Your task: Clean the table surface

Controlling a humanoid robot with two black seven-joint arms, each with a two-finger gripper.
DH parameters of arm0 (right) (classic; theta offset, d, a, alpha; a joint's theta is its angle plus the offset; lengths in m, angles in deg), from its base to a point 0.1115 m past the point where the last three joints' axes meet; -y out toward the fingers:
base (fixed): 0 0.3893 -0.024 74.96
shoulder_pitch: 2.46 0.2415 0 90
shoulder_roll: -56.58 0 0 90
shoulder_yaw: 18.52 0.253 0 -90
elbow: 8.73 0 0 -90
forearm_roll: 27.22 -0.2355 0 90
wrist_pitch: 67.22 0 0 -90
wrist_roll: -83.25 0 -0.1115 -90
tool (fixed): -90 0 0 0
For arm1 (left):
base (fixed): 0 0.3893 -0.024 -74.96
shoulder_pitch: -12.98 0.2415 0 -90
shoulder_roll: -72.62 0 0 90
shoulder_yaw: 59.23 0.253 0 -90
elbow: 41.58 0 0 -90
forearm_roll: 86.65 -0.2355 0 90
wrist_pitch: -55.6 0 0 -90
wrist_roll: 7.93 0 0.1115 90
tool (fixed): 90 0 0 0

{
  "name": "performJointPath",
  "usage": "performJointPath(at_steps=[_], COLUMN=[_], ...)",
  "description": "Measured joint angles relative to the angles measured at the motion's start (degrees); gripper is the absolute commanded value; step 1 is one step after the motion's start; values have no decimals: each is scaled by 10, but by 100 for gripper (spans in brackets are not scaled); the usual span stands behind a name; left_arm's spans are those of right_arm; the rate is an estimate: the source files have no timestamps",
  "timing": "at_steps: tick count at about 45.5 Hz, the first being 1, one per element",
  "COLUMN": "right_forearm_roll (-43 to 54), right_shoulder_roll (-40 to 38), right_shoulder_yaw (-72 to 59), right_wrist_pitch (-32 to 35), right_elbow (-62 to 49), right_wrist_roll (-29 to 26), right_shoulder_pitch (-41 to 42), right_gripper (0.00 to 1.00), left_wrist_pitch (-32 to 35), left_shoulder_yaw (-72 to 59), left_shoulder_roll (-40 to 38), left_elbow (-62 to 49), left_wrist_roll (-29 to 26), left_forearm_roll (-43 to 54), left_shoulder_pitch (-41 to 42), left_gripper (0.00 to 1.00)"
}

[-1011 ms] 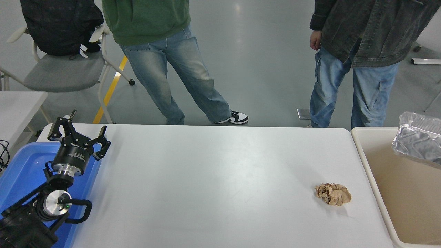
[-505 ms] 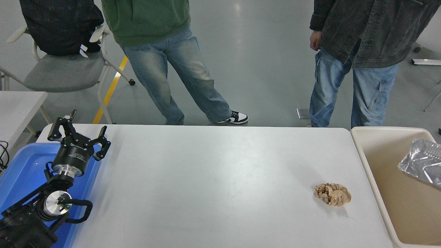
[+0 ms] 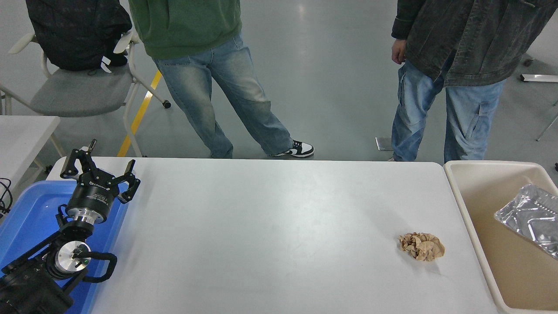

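The white table surface point(image 3: 270, 226) fills the middle of the head view. A crumpled brown paper ball point(image 3: 421, 246) lies on it near the right edge. A silver foil tray point(image 3: 529, 218) hangs tilted over the beige bin point(image 3: 468, 213) at the right, held by my right gripper. My left gripper point(image 3: 101, 168) is parked at the lower left over a blue tray, its fingers spread open and empty. My right arm is out of view.
A blue tray point(image 3: 26, 213) sits at the table's left end under the left arm. Two people in jeans stand at the far side. A grey chair point(image 3: 74, 91) with a dark bag and a small white table point(image 3: 22, 131) are at the far left.
The foil tray has moved lower over the beige bin and shifted a little left. The paper ball and my left arm have not moved.
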Motion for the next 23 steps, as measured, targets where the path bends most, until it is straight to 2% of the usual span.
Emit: performJointPath(at_steps=[23], right_forearm_roll=[-18], right_shoulder_roll=[42], right_shoulder_yaw=[50], right_wrist_pitch=[-39], right_elbow=[-9], right_wrist_roll=[-34], right_shoulder_pitch=[4], right_gripper=[0], left_wrist_pitch=[0], left_shoulder_yaw=[0], left_shoulder_roll=[0], left_elbow=[0], left_wrist_roll=[0], left_forearm_roll=[0], left_shoulder_pitch=[0], left_gripper=[99])
